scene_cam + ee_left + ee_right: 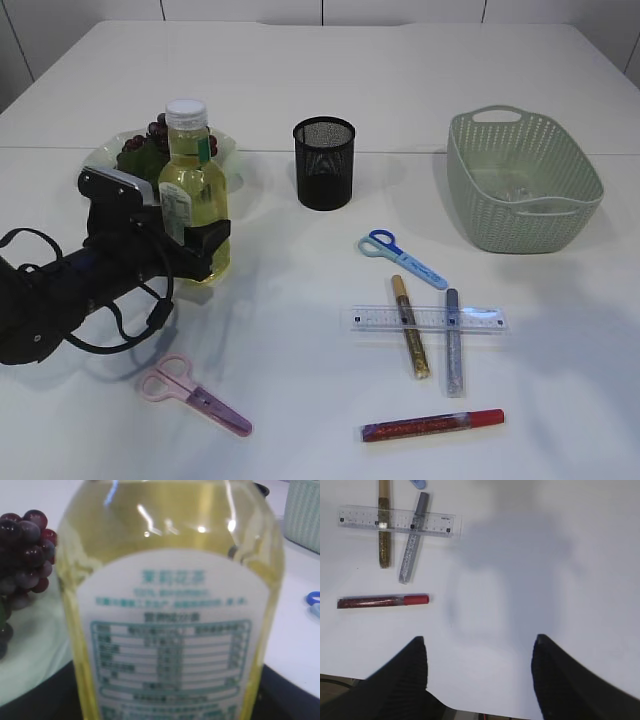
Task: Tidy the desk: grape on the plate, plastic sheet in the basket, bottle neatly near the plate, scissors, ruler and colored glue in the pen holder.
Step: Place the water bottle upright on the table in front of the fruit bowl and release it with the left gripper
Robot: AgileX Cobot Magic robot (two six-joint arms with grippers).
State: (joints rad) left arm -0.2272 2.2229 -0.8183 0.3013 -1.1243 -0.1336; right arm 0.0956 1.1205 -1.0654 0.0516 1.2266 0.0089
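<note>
— Over on the left of the table, what is that black arm doing?

— From the room camera, the left gripper [195,248] has its jaws open around the low part of the bottle [192,195]. The bottle stands upright, just beside the plate [226,150], and the grape [150,137] is already on the plate.

— Will the bottle be hard to hold?

— I think so. It is full of yellow drink, so it looks heavy, and the plastic looks smooth and slippery. Holding it low on the wide body seems best.

— What does the left arm's own camera see?

— Almost only the bottle [172,605], very close, with its label. The grape [24,555] is at the left.

— And the right arm's camera?

— The right gripper [480,672] is wide open and holds nothing. It hangs over bare table. The ruler [395,521] lies across two glue pens, and the red glue [382,601] lies nearby.
</note>
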